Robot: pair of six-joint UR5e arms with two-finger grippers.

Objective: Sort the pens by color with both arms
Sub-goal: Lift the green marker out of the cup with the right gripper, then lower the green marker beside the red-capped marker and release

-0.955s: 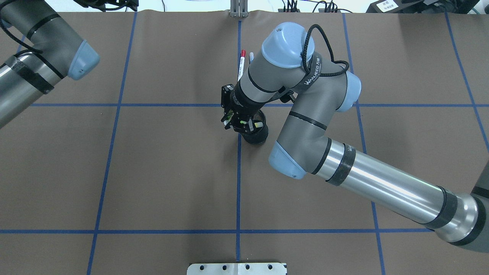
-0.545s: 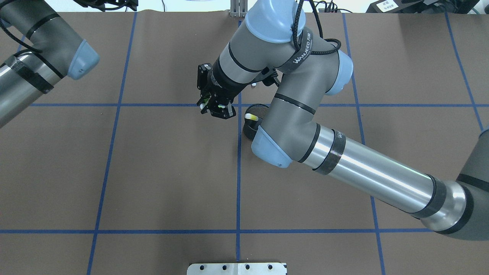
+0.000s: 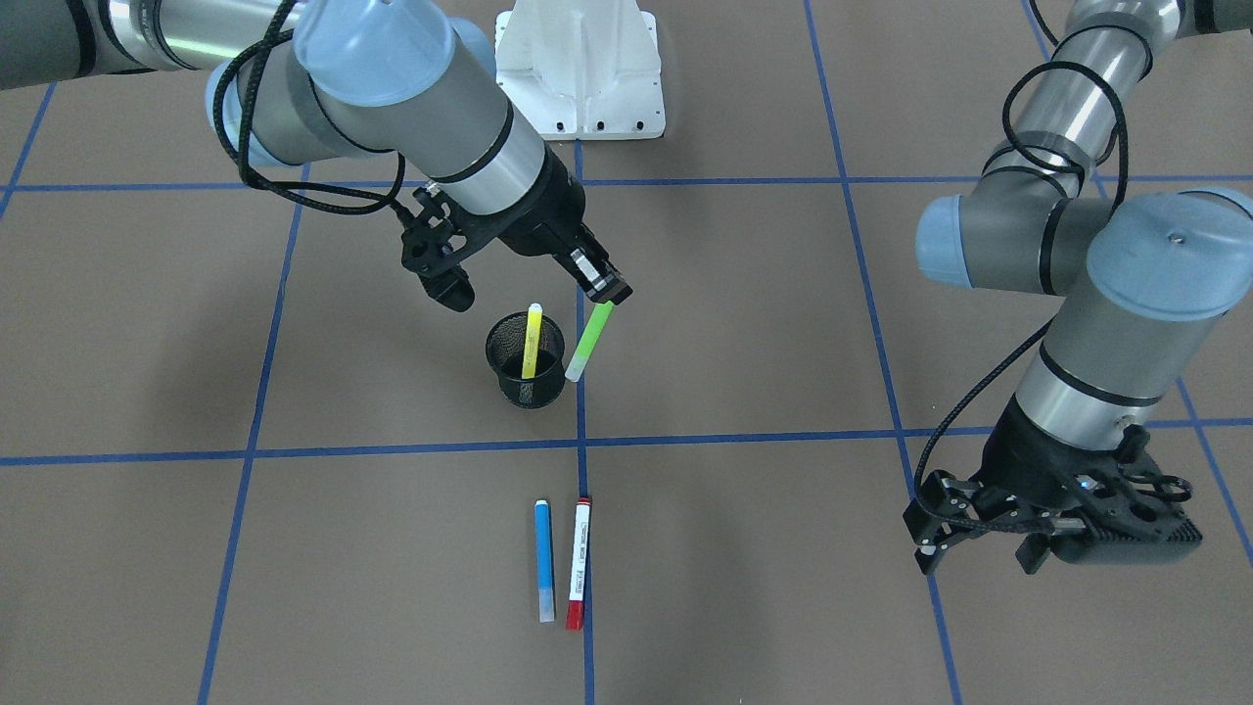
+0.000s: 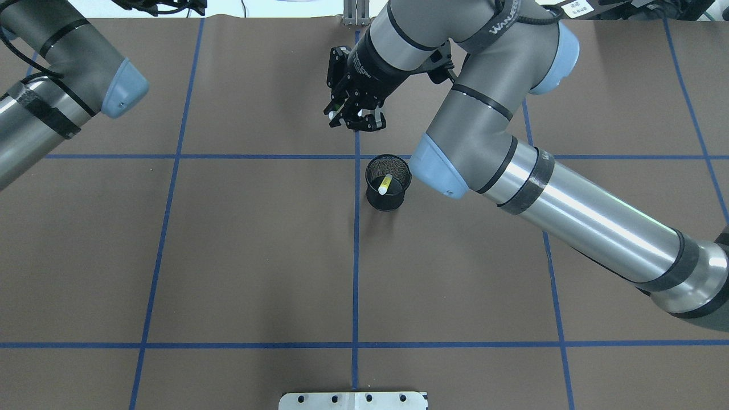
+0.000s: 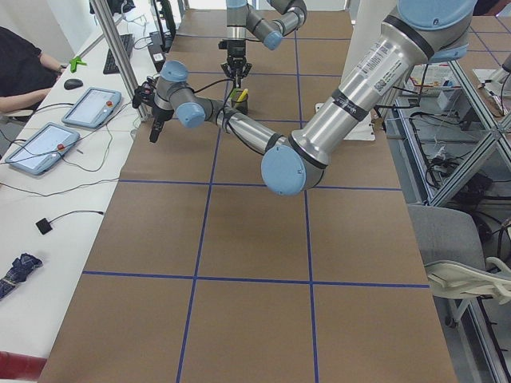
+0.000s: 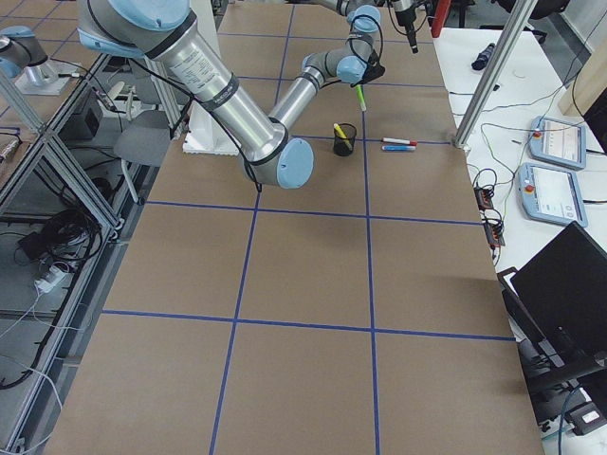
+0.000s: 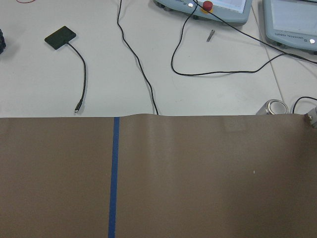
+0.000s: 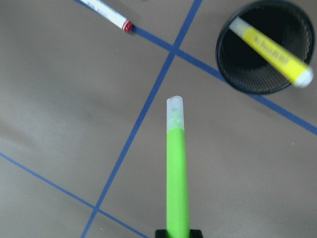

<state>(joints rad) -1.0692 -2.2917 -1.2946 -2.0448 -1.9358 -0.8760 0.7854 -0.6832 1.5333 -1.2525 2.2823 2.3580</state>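
My right gripper (image 3: 609, 287) is shut on the bright green pen (image 3: 590, 343), which hangs tilted in the air, pale cap down, just beside the black mesh cup (image 3: 526, 384). The wrist view shows the green pen (image 8: 177, 168) clear of the cup (image 8: 247, 82). The yellow pen (image 3: 532, 341) stands in the cup. The blue pen (image 3: 543, 560) and the white pen with red cap (image 3: 579, 560) lie side by side on the table beyond the cup. My left gripper (image 3: 974, 560) hovers open and empty far off to the side.
The white mounting base (image 3: 580, 69) stands at the robot's edge. Blue tape lines (image 4: 356, 256) divide the brown mat into squares. In the overhead view my right arm (image 4: 484, 131) covers the blue and white pens. Cables and tablets (image 7: 233, 5) lie past the table's far edge.
My right gripper has lifted the green pen out of the cup, swung left, then moved toward the table's far side. The left arm has not moved.
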